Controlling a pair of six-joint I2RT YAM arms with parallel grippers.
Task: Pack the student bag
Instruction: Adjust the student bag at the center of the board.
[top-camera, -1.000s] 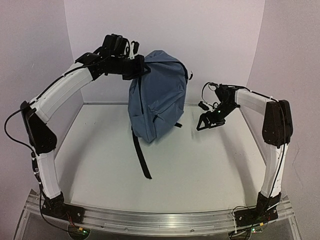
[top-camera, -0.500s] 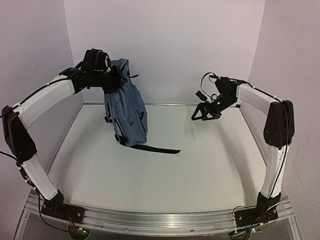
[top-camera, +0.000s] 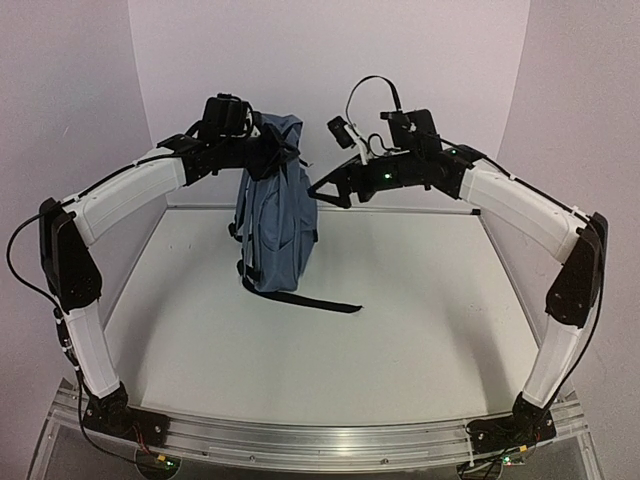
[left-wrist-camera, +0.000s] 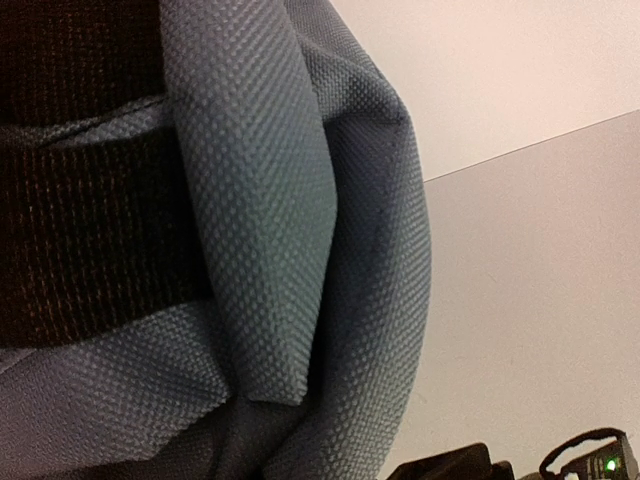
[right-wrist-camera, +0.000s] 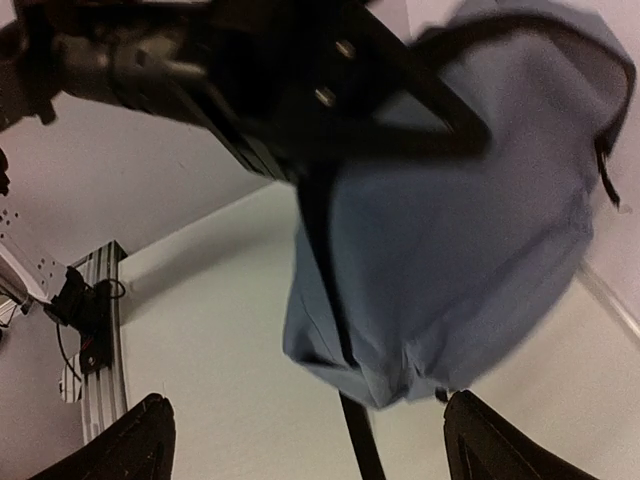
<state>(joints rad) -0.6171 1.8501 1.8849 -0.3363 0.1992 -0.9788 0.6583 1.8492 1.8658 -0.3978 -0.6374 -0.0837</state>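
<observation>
Pale lilac walls (top-camera: 330, 60), white tabletop (top-camera: 400, 320)

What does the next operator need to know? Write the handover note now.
Left gripper: shut on the top of the student bag, holding it upright.
Right gripper: open, empty, close beside the bag's upper part.
A strap trails on the table.
Done: bag held up.
Left: packing; whether anything is inside cannot be seen.

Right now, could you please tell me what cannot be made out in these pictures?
- The left gripper's grip: the gripper itself covers it in the top view and student bag fabric fills the left wrist view.
- Whether the student bag is zipped, and what it holds: edge-on in the top view, blurred in the right wrist view.
</observation>
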